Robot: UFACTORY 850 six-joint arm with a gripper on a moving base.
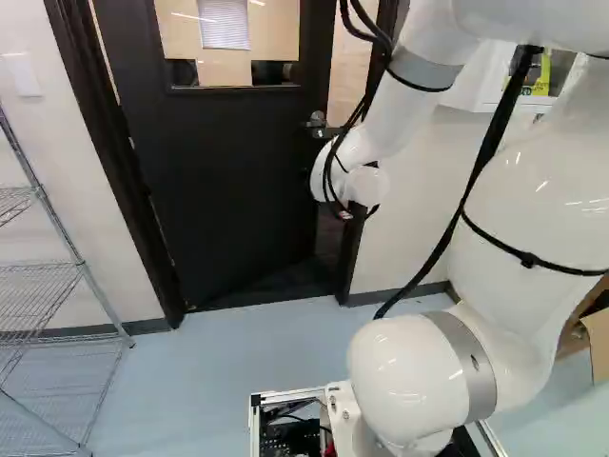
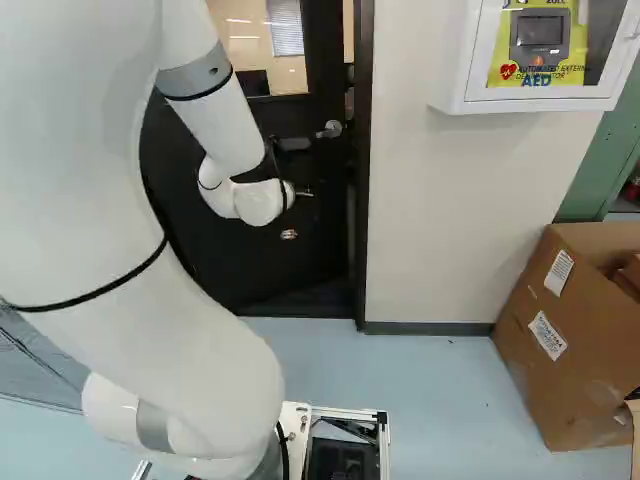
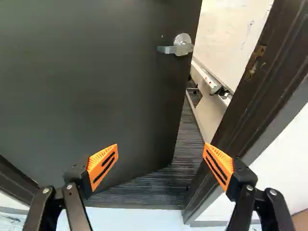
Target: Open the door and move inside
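The gripper point(image 1: 354, 211) is mostly hidden behind the wrist in the left base view, near the door's handle side. In the wrist view the gripper point(image 3: 160, 156) stands wide open with nothing between its orange pads. Ahead of it, the black door point(image 3: 96, 86) is ajar, swung away from me, with a gap between its free edge and the door frame point(image 3: 272, 86). The silver lever handle point(image 3: 180, 45) is on the door, ahead of the fingers and not touched. It also shows in the right base view as a handle point(image 2: 330, 130).
A wire shelf point(image 1: 57, 276) stands left of the doorway. Right of it hang a white defibrillator cabinet point(image 2: 540, 100) and below it a cardboard box point(image 2: 570, 340) on the blue floor point(image 2: 430, 390). Through the gap show dark carpet point(image 3: 144, 190) and a whiteboard point(image 3: 231, 33).
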